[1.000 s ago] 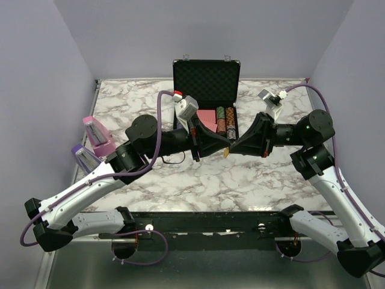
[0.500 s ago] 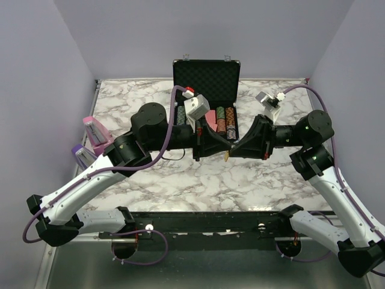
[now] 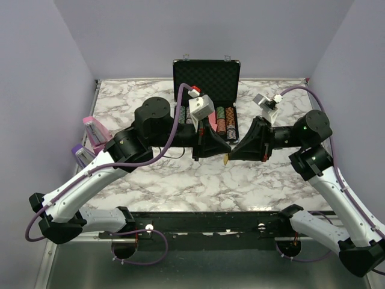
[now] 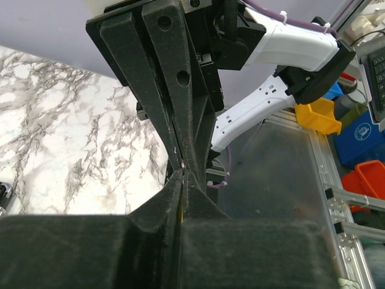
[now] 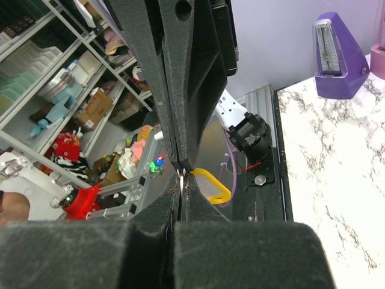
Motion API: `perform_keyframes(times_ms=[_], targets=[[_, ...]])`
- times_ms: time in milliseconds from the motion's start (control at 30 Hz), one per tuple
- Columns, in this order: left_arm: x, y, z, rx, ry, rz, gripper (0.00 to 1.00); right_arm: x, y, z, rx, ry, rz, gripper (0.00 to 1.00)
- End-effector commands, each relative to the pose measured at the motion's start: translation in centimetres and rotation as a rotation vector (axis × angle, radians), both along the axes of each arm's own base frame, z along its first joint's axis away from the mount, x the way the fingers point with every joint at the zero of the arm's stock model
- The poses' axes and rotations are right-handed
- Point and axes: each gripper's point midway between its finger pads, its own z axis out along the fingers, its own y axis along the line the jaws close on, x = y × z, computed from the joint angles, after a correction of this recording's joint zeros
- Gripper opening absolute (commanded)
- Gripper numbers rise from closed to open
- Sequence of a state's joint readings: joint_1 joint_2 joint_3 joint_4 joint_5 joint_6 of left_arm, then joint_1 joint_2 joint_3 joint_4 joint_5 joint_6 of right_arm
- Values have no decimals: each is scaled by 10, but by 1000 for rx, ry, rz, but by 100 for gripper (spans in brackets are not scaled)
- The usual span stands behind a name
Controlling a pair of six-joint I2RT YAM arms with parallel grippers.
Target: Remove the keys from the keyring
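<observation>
both arms meet tip to tip above the grey-veined marble table (image 3: 180,180), with lilac walls (image 3: 36,72) around it. the left gripper (image 3: 221,152) has its jaws pressed shut on the yellow keyring (image 3: 225,158), held in the air. the right gripper (image 3: 231,153) has its jaws closed too, a silver key (image 5: 181,173) glinting at their tips. an open black case (image 3: 206,75) stands behind.

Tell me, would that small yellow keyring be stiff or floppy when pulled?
Probably light: the keyring juts out unsupported where the shut left gripper and right gripper meet. Its loop holds a neat curve, so likely springy rather than floppy.
</observation>
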State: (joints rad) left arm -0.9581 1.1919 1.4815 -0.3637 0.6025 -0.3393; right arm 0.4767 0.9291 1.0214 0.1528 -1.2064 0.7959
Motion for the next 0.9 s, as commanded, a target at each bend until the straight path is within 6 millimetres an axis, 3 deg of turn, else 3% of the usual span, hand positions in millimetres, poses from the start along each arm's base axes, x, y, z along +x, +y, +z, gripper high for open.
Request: perform_keyframes(times_ms=[0, 133, 233, 367, 500, 867], targets=[[-7, -2, -14, 52, 40, -53, 20, 2, 5, 1, 8, -14, -12, 1], [-2, 1, 0, 8, 44, 6, 44, 3, 6, 0, 4, -13, -16, 1], [9, 8, 8, -14, 50, 100, 54, 4, 6, 0, 2, -10, -17, 1], [14, 21, 16, -89, 74, 195, 54, 5, 7, 0, 4, -11, -24, 1], [18, 34, 20, -210, 109, 269, 48, 10, 11, -1, 8, -3, -36, 1], [32, 74, 12, -418, 167, 468, 44, 38, 29, -9, 13, 60, -118, 1]])
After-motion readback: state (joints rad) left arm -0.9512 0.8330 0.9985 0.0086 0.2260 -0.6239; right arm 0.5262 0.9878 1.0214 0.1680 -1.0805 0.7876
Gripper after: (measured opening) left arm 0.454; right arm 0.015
